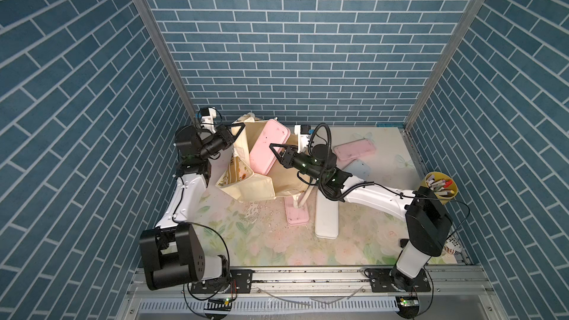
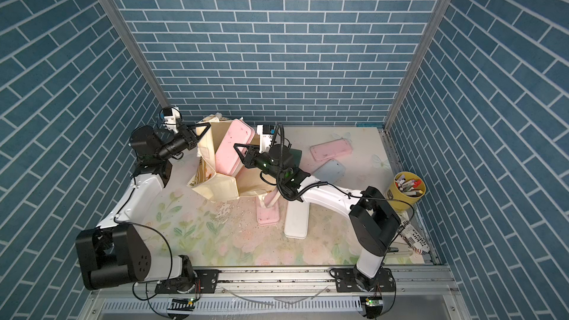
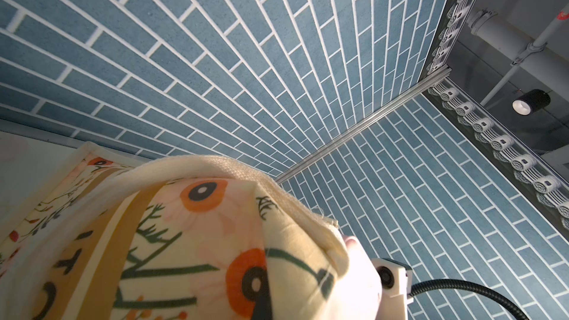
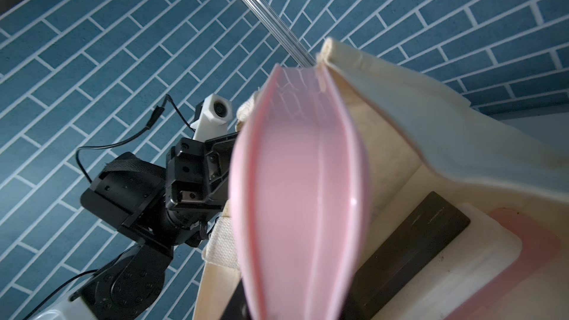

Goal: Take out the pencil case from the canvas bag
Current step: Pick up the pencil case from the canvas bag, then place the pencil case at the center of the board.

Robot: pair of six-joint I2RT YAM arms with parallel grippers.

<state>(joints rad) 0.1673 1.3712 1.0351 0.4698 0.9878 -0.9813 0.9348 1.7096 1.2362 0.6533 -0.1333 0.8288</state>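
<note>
The cream canvas bag (image 1: 255, 189) (image 2: 221, 189) lies slumped at the back left of the table with its mouth raised. My left gripper (image 1: 237, 132) (image 2: 201, 132) is shut on the bag's upper rim and holds it up. In the left wrist view the printed fabric (image 3: 184, 241) covers the jaws. A pink pencil case (image 1: 264, 146) (image 2: 229, 149) sticks up out of the bag's mouth, its lower end still inside. My right gripper (image 1: 275, 153) (image 2: 240, 155) is shut on the case's right edge. The case (image 4: 295, 180) fills the right wrist view edge-on.
Loose cases lie on the floral mat: a pink one (image 1: 354, 150) and a pale blue one (image 1: 357, 170) at the back right, another pink one (image 1: 297, 213) and a white one (image 1: 326, 217) in front of the bag. A yellow pen cup (image 1: 440, 187) stands at the right edge.
</note>
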